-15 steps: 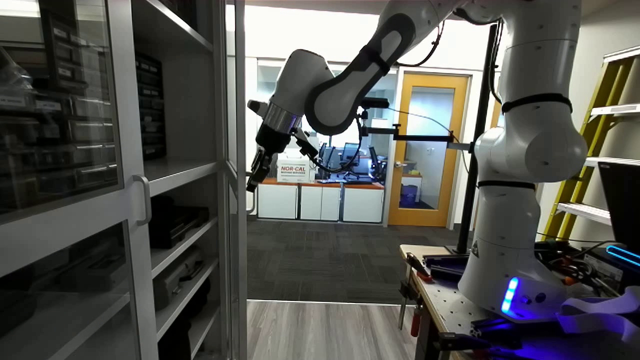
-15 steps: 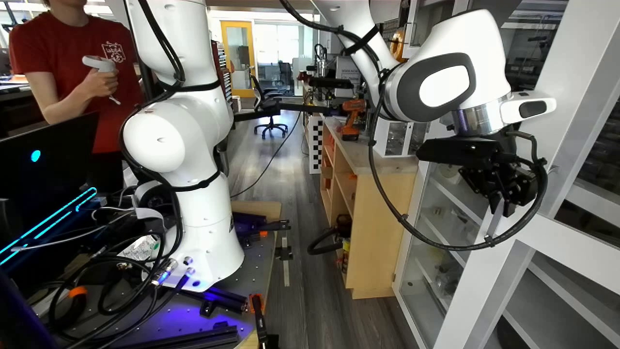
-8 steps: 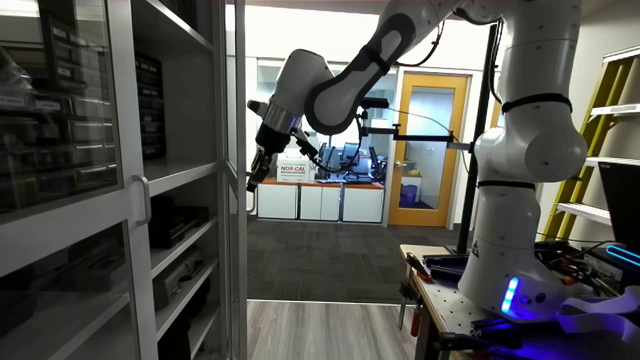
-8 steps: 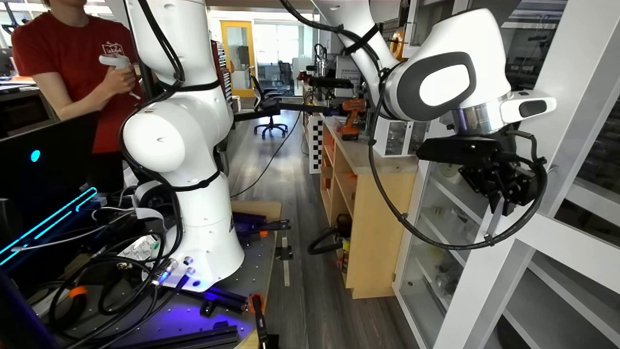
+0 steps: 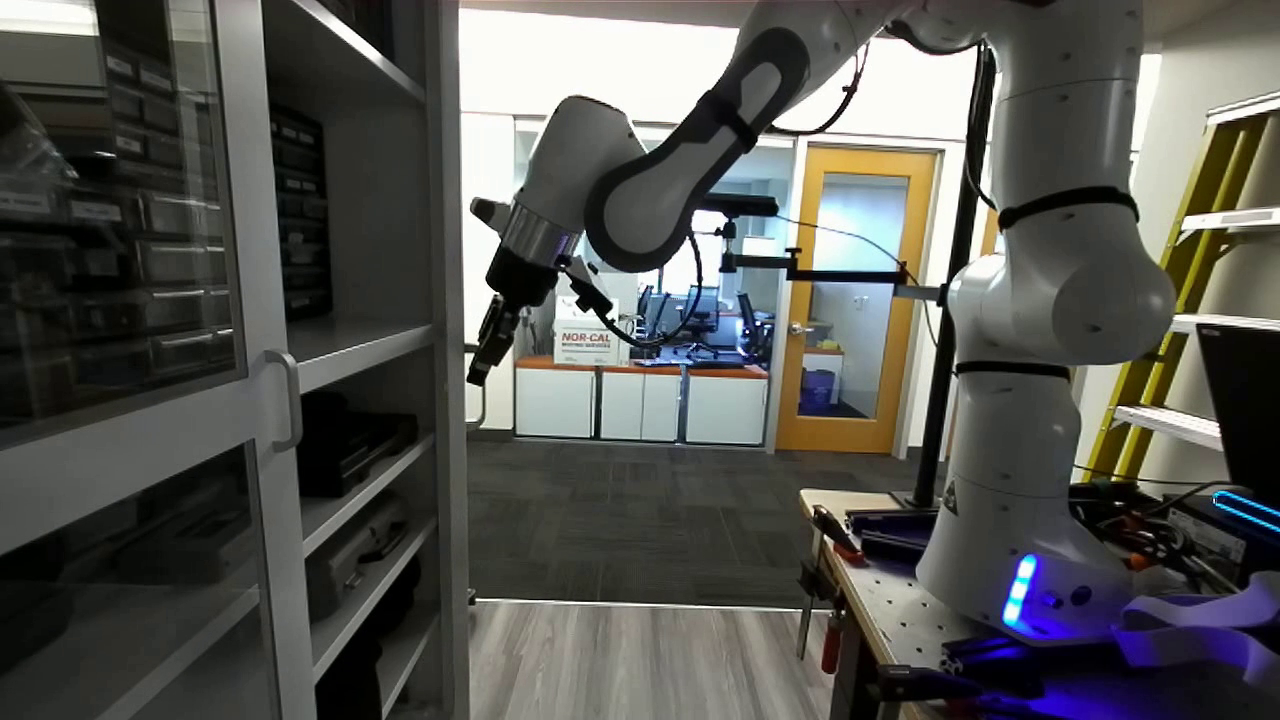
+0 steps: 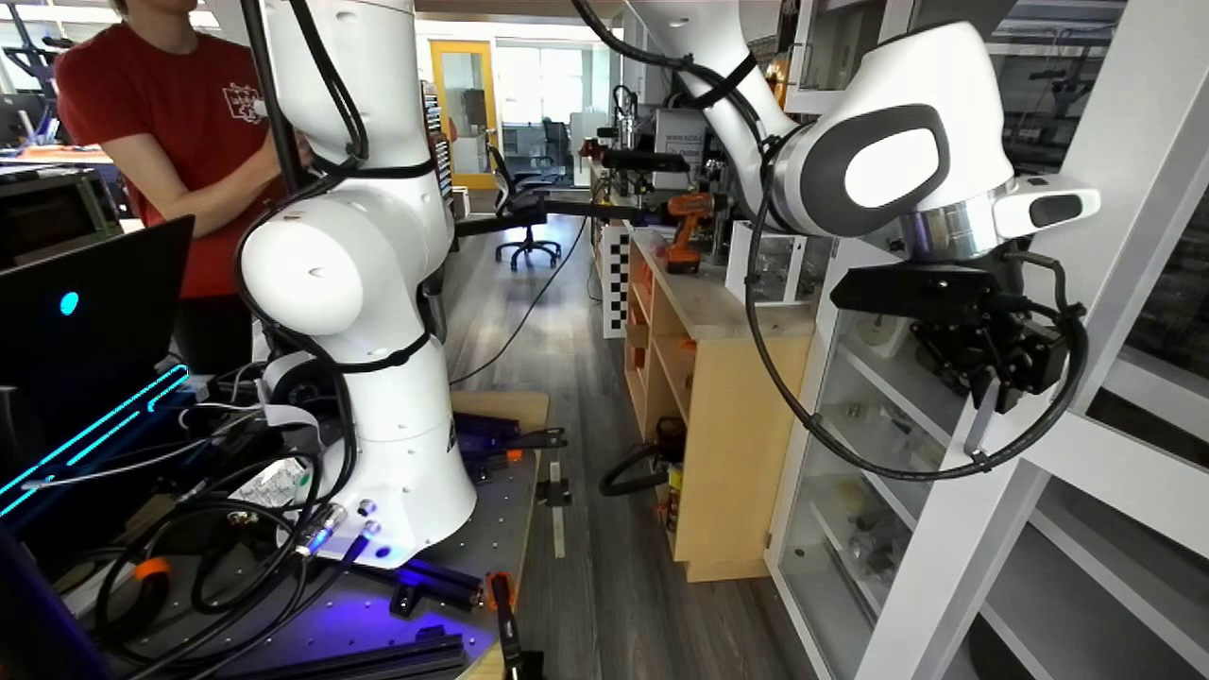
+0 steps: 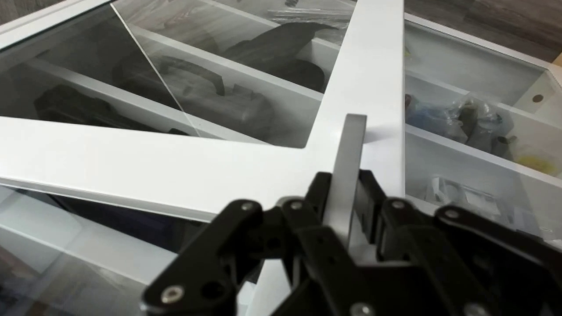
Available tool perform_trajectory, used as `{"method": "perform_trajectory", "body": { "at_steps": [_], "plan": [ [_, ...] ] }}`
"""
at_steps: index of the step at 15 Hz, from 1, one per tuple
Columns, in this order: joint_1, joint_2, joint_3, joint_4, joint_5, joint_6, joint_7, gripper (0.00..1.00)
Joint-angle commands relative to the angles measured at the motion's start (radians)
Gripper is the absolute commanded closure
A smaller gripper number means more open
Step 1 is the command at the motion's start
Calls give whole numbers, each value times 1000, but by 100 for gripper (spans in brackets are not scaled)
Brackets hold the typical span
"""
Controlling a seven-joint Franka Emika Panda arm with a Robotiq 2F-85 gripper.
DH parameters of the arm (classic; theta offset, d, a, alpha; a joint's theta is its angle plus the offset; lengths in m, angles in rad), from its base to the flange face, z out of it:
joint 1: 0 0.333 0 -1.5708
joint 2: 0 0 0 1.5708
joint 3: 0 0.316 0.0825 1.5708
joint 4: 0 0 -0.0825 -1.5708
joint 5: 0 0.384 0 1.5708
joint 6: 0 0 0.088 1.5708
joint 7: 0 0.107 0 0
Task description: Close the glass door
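The glass door [image 6: 1133,477] has clear panes in a pale frame. Its rail and upright show in the wrist view [image 7: 123,164]. A slim grey handle [image 7: 352,136] stands on the upright; it also shows in both exterior views [image 6: 982,416] [image 5: 476,410]. My gripper [image 7: 344,186] is shut on the handle, with one finger against each side. The gripper also shows in both exterior views [image 6: 996,392] [image 5: 480,372]. In an exterior view the door panel is hidden behind the grey cabinet post [image 5: 452,300].
Another glass-paned cabinet door [image 5: 265,300] with its own handle stands beside open shelves [image 5: 365,350]. A further glazed cabinet section [image 6: 869,529] adjoins the held door. A black cable [image 6: 803,416] loops below the wrist. The arm's base stands on a workbench [image 5: 880,610]. A person [image 6: 179,142] stands behind.
My arm and gripper have moved toward the cabinet with the handle. The door panel that stuck out past the cabinet post is now out of sight behind it. The person has shifted.
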Motion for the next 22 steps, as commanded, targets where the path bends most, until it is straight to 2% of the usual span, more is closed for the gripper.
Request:
{"method": "perform_trajectory", "body": {
  "at_steps": [1, 10, 18, 19, 20, 22],
  "plan": [
    [42, 56, 20, 118, -11, -16, 52, 95],
    [110, 305, 10, 469, -9, -95, 135, 95],
    [128, 489, 19, 756, 11, -215, 148, 95],
    [155, 485, -11, 766, -29, -278, 170, 55],
    [170, 481, -27, 772, -50, -324, 191, 54],
    [185, 472, -36, 785, -79, -414, 189, 42]
  ]
}}
